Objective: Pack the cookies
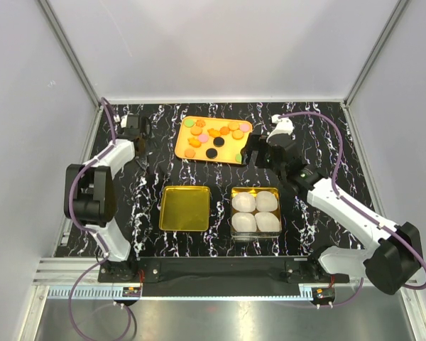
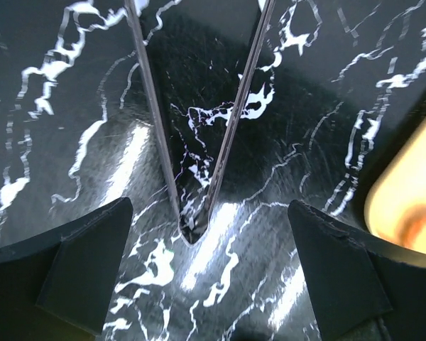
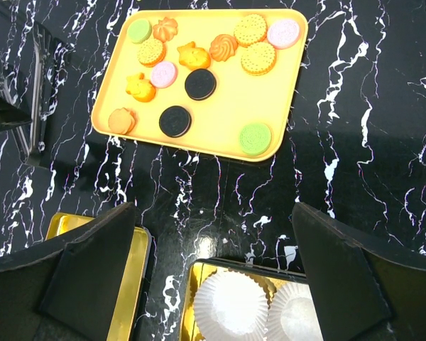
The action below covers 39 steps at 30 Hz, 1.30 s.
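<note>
Fourteen or so cookies (image 3: 199,84) lie flat and loose on the orange tray (image 3: 220,114); none are in the tin (image 1: 256,189) yet.

Right pincer (image 3: 214,206): fully open, empty. In its wrist view the tray sits at 12 o'clock and the tin's paper cups (image 3: 231,305) at 6.

Top view: tray long axis runs 9–3. The right pincer is just beside its 3 o'clock end, so the right arm is nearer both cookies and tin.

Left pincer (image 2: 209,202): wide open, empty, above tongs (image 2: 157,117) lying on the tabletop (image 1: 145,227). Tongs axis runs 12–6 in its view, joined end toward the pincer, tray corner at 3.

Judgement: thin cookies will need a careful top-down pinch.

Surface is glossy black marble. Room between tray and tin is narrow. Gold lid (image 1: 185,208) lies at 9 of the tin.
</note>
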Tool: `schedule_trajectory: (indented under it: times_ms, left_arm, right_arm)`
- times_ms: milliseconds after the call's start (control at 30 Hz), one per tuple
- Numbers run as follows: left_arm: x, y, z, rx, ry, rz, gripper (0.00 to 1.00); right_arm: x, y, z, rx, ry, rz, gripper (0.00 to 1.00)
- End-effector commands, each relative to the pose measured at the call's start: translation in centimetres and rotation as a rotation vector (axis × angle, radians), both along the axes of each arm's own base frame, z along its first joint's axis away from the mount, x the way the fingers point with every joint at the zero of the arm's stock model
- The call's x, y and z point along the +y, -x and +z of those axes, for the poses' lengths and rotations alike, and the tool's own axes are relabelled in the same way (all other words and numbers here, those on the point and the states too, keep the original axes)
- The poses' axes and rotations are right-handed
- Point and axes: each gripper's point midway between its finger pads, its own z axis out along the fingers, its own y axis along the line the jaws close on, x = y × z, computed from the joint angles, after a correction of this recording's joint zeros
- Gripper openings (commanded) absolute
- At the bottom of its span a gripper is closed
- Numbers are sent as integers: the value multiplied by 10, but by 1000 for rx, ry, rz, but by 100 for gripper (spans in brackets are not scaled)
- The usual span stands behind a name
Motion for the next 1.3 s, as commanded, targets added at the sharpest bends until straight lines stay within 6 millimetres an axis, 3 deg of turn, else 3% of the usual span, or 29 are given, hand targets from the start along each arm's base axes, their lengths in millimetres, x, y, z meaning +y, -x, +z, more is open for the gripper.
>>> schedule_trajectory:
  times_ms: [0, 167, 467, 867, 933, 1267]
  left_arm:
    - [7, -35, 10, -85, 13, 17, 99]
    - [15, -39, -15, -41, 26, 40, 99]
    - [22, -66, -22, 33, 36, 32, 99]
    - [28, -53, -33, 126, 28, 63, 99]
    - [41, -49, -35, 140, 25, 107, 99]
    - [42, -58, -41, 149, 42, 62, 99]
  right_arm:
    - [-2, 3, 17, -49, -15, 9, 100]
    - [-3, 4, 18, -53, -13, 13, 100]
    - [-6, 8, 27, -69, -20, 12, 100]
    - [-6, 8, 28, -71, -23, 15, 100]
    - [-5, 8, 25, -64, -25, 16, 100]
    - [-7, 9, 28, -71, -24, 13, 100]
